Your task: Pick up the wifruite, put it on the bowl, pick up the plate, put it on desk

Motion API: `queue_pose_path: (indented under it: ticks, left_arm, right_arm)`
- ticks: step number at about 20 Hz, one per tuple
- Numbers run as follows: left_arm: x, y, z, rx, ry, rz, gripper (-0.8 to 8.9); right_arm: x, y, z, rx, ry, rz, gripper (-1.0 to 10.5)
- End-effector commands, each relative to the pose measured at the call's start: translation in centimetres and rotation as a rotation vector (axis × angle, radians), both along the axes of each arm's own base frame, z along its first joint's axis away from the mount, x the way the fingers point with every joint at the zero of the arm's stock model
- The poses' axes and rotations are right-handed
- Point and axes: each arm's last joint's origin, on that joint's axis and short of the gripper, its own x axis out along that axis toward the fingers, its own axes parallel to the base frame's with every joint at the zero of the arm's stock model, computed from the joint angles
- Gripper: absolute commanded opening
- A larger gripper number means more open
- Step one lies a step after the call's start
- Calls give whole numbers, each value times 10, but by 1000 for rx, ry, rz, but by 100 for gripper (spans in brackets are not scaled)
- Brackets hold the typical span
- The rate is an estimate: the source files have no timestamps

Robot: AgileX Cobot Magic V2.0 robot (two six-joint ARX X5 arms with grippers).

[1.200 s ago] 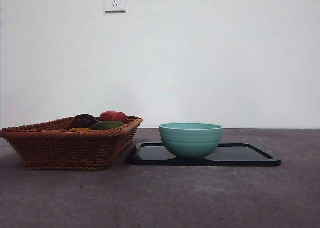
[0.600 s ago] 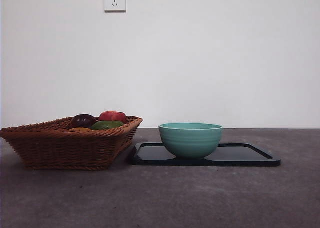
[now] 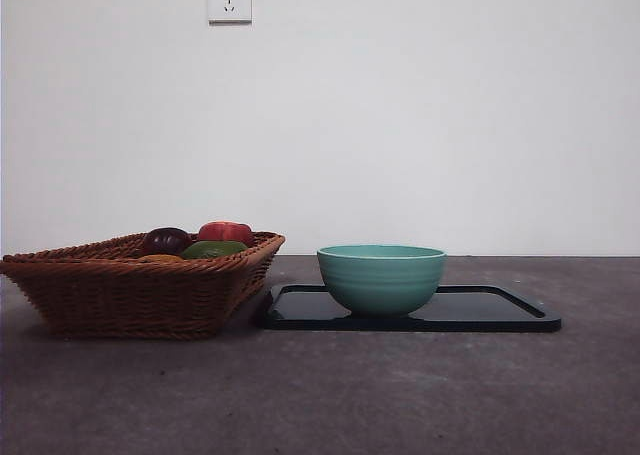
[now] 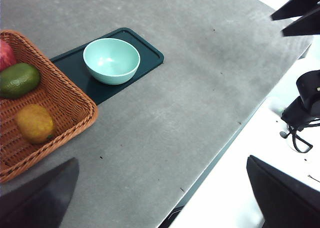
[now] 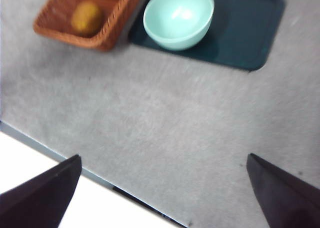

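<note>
Above, both grippers hang wide open over the bench (image 3: 400,395), fingers (image 4: 45,193) empty. The wifruite (image 4: 34,123) lies in the wicker basket (image 3: 130,295), mostly hidden behind its rim from the front. The bowl (image 3: 381,278) stands on the dark tray (image 3: 500,310). Nothing has moved since earlier.

High over the grey desk (image 5: 165,118), the right gripper (image 5: 162,198) hung with its two black jaws wide apart, and beyond it the mint-green bowl (image 5: 178,16) stood on a dark tray (image 5: 245,27) (the picture was blurred), beside a wicker basket (image 5: 107,35) holding the orange-brown wifruite (image 5: 86,17).
</note>
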Motion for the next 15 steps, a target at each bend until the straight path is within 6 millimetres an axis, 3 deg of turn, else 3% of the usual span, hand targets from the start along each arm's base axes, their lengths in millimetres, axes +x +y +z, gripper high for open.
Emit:
queue_pose_path:
  ticks: [1,9,15]
  left_arm:
    - [0,0,3,-3,-25,-17,563]
    - [-2,-2,3,-4,-28,-58,563]
    - [-4,-3,3,-4,-26,-89,562]
  right_arm:
    - [24,16,0,-35,52,11,588]
    - [137,80,-15,-180,293,8,588]
    - [223,109,-34,-231,363,22,588]
